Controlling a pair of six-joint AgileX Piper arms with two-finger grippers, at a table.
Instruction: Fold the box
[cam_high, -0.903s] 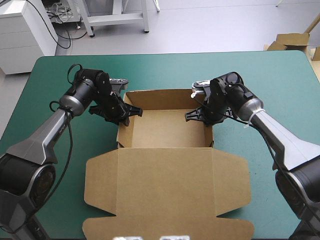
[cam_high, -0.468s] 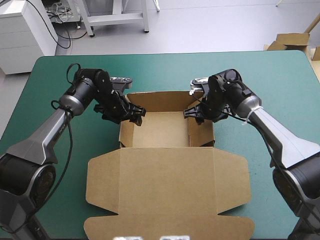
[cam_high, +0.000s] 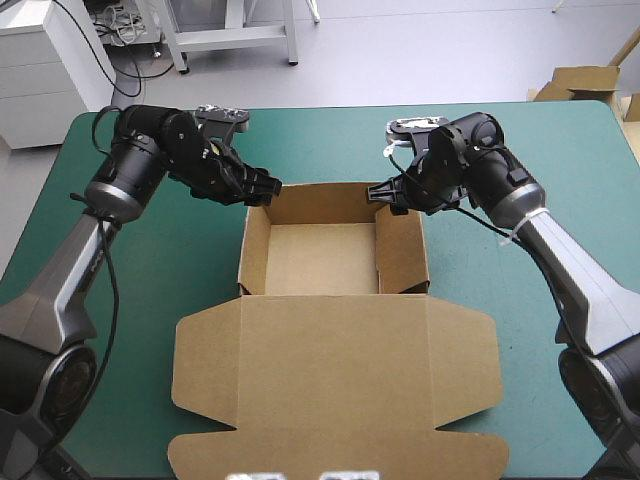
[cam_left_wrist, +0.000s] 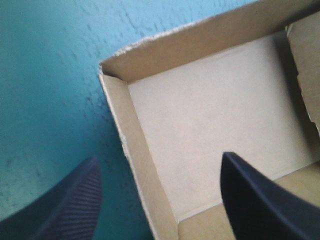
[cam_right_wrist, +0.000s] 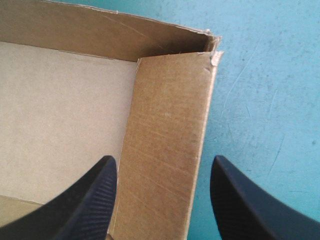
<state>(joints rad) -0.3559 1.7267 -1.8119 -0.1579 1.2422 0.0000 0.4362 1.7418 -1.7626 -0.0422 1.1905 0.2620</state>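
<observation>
1. Box. One brown box (cam_high: 322, 258) stands near the middle of the bench (cam_high: 530, 150). It is an open tray with three walls upright and the right one leaning inward. Its one lid (cam_high: 335, 365) lies flat on the near side, with one flap on each side and one front flap toward the near edge.

2. Clearance. Bare teal-green cover lies to the left, to the right and beyond the far wall of the tray. The lid takes up the near part of the bench. The tray's inside holds nothing but its own floor.

3. Fingers. I have two pairs, four black fingers in all.
- My left fingers (cam_left_wrist: 65, 205) stand apart and grip nothing. They straddle the tray's left wall close to the far-left corner, one over the cover and one over the tray floor.
- My right fingers (cam_right_wrist: 80, 205) also stand apart and grip nothing. They straddle the right wall close to the far-right corner, one over the floor and one over the cover.

4. Change from earlier. Earlier, both pairs were lower, at the side walls about halfway along the tray, and the right wall's inner panel was still leaning inward. Now both pairs have risen and pulled back toward the far corners. The left wall stands upright; the right wall's panel still leans inward.
</observation>
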